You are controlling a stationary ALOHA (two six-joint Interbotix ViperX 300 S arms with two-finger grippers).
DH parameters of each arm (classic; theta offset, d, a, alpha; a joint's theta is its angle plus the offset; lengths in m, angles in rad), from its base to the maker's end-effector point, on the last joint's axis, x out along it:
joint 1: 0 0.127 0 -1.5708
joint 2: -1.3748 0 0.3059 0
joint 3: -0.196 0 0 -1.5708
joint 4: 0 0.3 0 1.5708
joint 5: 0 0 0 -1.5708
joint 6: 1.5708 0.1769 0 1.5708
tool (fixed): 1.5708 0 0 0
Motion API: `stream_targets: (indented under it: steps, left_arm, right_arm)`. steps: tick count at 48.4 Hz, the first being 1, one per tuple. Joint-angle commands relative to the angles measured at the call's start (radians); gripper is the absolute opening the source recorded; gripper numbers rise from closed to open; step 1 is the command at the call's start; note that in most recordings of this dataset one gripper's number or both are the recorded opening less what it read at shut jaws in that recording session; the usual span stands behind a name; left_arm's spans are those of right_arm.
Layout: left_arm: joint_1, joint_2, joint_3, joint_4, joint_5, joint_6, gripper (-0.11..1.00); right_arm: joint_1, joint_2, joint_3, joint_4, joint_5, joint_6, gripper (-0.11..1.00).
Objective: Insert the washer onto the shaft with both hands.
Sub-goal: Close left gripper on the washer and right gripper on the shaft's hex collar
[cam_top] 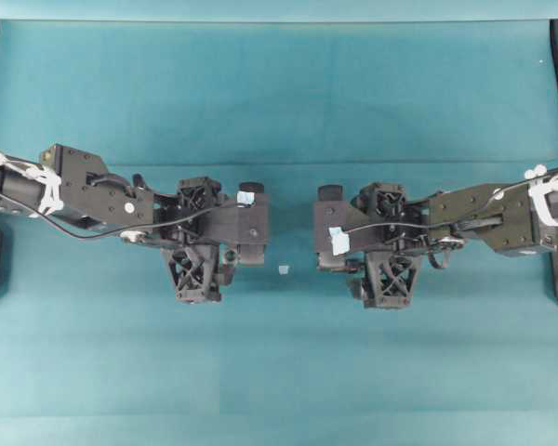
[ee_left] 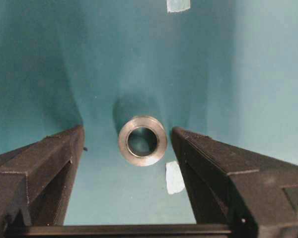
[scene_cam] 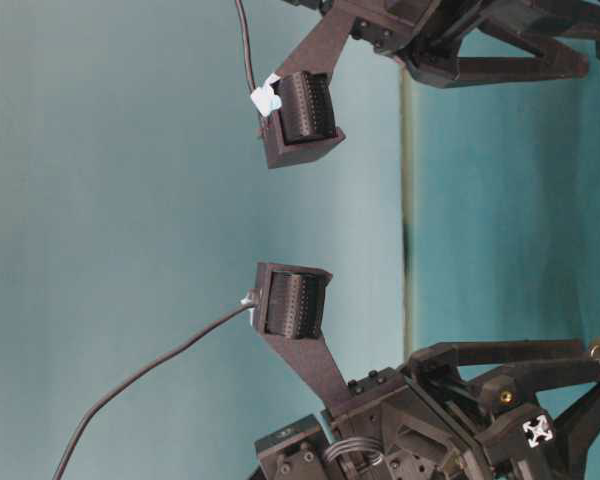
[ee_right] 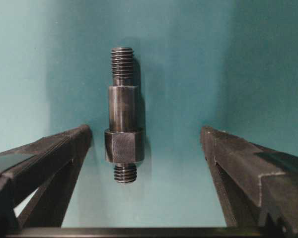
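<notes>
Left wrist view, nearest first: the left gripper stands with jaws wide apart and nothing between the pads; the washer sits flat on the teal table at frame centre, inside the span of the jaws but clear of both fingers, slightly closer to the right-hand one; a pale chip lies just below and right of it, a second chip at the far top edge.

Right wrist view: the right gripper is likewise open and empty; the shaft lies on the table left of centre, its long axis running up the frame, along the approach line and across the closing line; the hexagonal collar sits near the left finger, well apart from the right one; the threaded tip points to the far top.

Judgement: each arm is set over its own part, so the coming move is a straight closure or short descent; the shaft's off-centre position may cause it to be pushed sideways.

The overhead view shows both arms facing across the middle and shows both parts partly, beside the lower finger of each gripper; the table-level view shows padded fingers, and both parts partly at its right edge.
</notes>
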Motion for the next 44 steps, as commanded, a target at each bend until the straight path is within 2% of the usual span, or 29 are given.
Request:
stream_targets:
  steps: [1, 12, 18, 22, 26, 32, 36, 44]
  left_arm:
    - [-0.006, -0.003, -0.005, 0.003, -0.006, 0.0, 0.81]
    - [-0.008, -0.003, -0.008, 0.003, -0.006, 0.0, 0.8]
    - [-0.009, -0.003, -0.008, 0.002, -0.005, -0.005, 0.77]
    - [-0.009, -0.005, -0.006, 0.003, -0.006, -0.003, 0.71]
    - [-0.009, -0.006, -0.003, 0.003, -0.009, 0.0, 0.6]
    - [-0.018, -0.008, 0.0, 0.003, -0.014, 0.005, 0.38]
    - [-0.023, -0.006, -0.002, 0.002, -0.018, 0.006, 0.36]
    - [-0.028, -0.008, -0.002, 0.003, -0.018, 0.006, 0.36]
  right_arm:
    - [0.005, 0.003, -0.006, 0.003, -0.002, 0.003, 0.78]
    - [0.014, 0.003, -0.006, 0.005, 0.014, 0.006, 0.7]
    - [0.014, 0.003, -0.006, 0.006, 0.032, 0.006, 0.63]
    - [0.015, 0.003, -0.006, 0.008, 0.048, 0.005, 0.53]
    - [0.015, 0.003, -0.008, 0.011, 0.058, 0.006, 0.38]
    - [0.014, 0.005, -0.011, 0.012, 0.067, 0.006, 0.17]
    - [0.014, 0.006, -0.014, 0.012, 0.075, 0.005, 0.06]
    - [0.012, 0.008, -0.018, 0.012, 0.094, 0.005, 0.01]
